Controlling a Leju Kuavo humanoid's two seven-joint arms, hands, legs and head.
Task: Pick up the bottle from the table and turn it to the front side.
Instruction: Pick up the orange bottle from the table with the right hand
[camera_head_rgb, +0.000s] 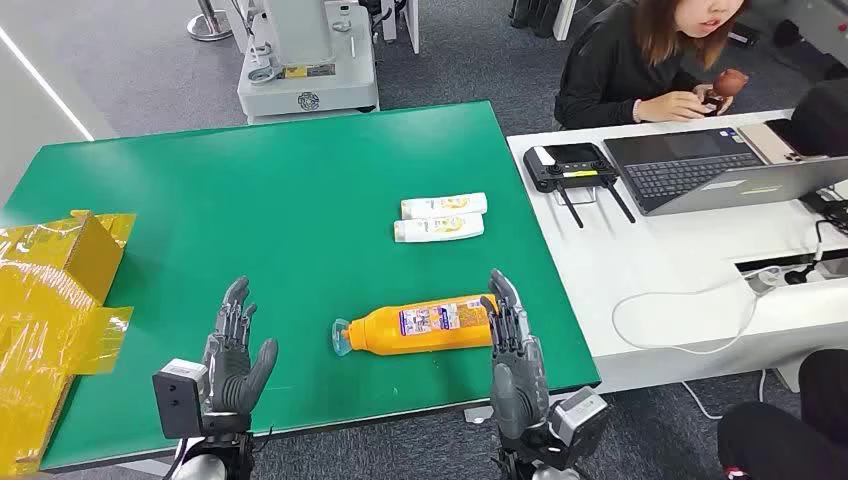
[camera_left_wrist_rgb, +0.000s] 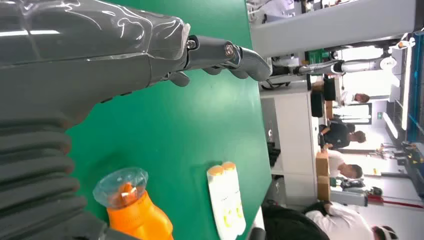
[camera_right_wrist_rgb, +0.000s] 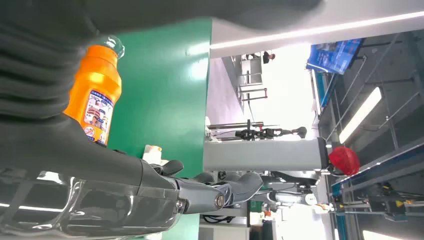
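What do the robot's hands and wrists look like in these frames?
Both the left hand and the right hand are dark grey, with slim segmented fingers and a thicker grey thumb. A boxy dark camera module sits at each wrist. The wrist views show a ribbed grey cover and a glossy grey shell with small metal screws at the finger bases.

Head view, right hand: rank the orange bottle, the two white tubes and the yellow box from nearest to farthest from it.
From the right hand:
1. Orange bottle, lying on its side right beside the hand, toward the table's middle.
2. White tubes, a pair lying farther back on the green table.
3. Yellow box, at the table's far left edge.
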